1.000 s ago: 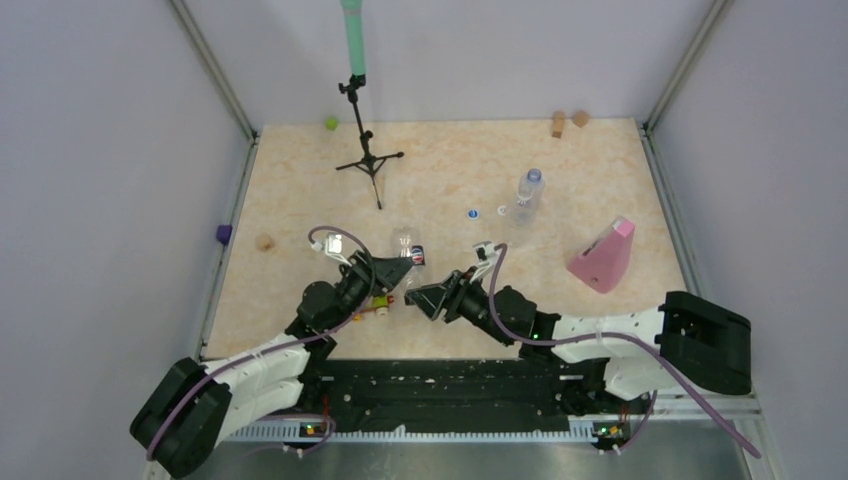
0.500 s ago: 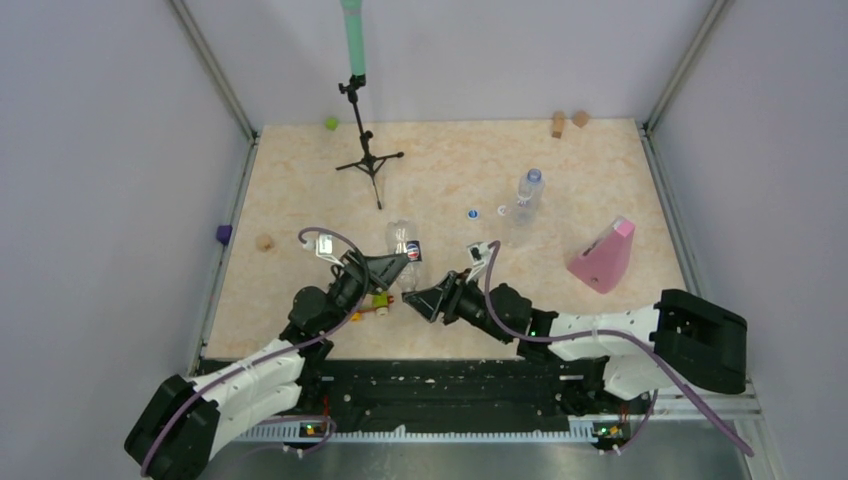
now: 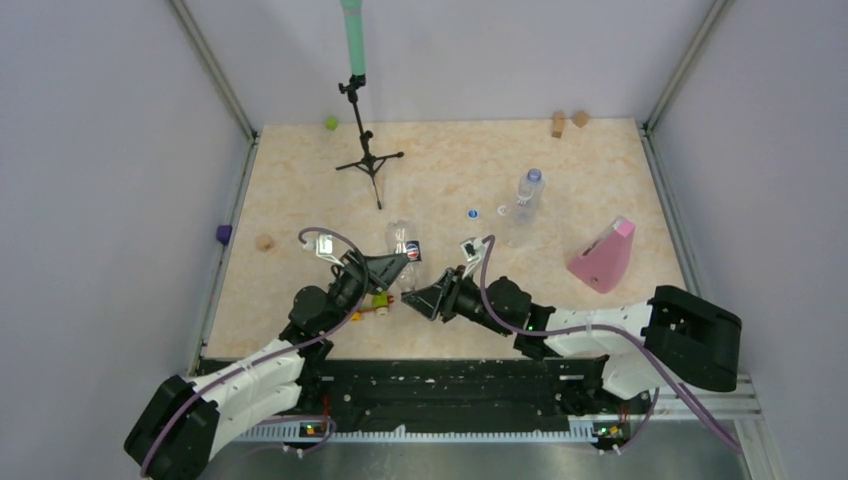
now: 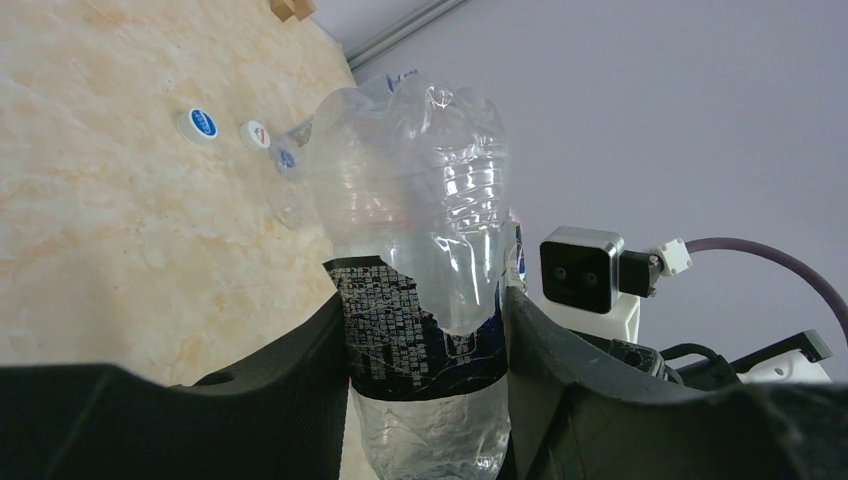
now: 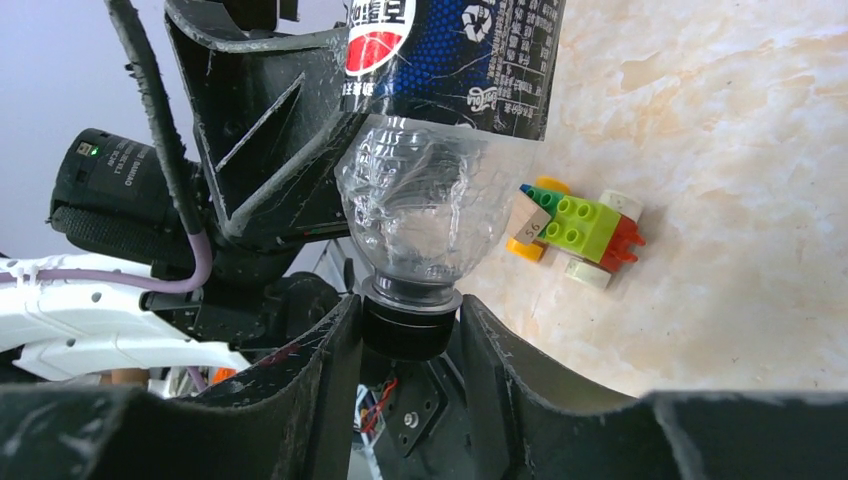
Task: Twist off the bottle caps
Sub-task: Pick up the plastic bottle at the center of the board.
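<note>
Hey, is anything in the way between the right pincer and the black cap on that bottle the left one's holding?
Nothing visible. The right pincer has its fingers against both sides of the black cap, while the left pincer clamps the bottle.

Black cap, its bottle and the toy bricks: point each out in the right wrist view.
black cap [image 5: 408, 330]: right wrist view, its side wall.
bottle [image 5: 430, 200]: right wrist view, clear shoulder under the label.
toy bricks [image 5: 585, 225]: right wrist view, the green brick.
</note>
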Controlling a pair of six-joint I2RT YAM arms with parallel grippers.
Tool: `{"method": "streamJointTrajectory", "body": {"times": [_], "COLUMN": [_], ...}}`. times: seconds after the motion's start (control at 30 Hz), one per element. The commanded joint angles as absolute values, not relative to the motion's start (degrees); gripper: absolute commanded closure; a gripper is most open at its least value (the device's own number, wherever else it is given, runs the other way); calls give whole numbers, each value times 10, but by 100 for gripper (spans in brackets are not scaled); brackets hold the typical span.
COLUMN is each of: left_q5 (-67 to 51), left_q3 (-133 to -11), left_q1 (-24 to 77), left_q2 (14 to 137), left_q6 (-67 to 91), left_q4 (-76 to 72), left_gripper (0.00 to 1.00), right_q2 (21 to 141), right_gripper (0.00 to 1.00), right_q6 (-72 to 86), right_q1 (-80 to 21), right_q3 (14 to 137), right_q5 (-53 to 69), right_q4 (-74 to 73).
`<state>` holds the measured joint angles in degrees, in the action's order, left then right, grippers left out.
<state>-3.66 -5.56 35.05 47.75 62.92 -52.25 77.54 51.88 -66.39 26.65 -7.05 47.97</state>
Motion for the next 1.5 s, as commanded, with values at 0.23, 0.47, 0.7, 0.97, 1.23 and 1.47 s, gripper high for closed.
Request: {"method": "streamJointTrajectory", "body": {"times": [0.23, 0.47, 0.7, 0.97, 1.23, 1.47], "left_q5": [-46, -34, -6, 26, -101, -141], "left_q3": [-51, -47, -73, -75, -91, -135], "left_q1": [353, 353, 353, 353, 353, 353], "left_q2": [476, 442, 357, 276, 227, 230], "left_q6": [626, 581, 450, 349, 255, 238], "left_q4": [-571, -514, -339, -243, -228, -171], "left_gripper": [61, 33, 15, 10, 10, 10], "right_q2": [789, 752, 691, 624, 562, 506], "right_gripper": [84, 96, 98, 100, 100, 100], "right_q6": [509, 473, 393, 299, 124, -33], "right_q1": [-654, -653, -653, -653, -653, -654], "right_q3": [292, 294, 323, 321, 317, 288], "right_q5": [-42, -57, -83, -87, -4, 64], "right_q4": [504, 416, 223, 87, -28, -45]}}
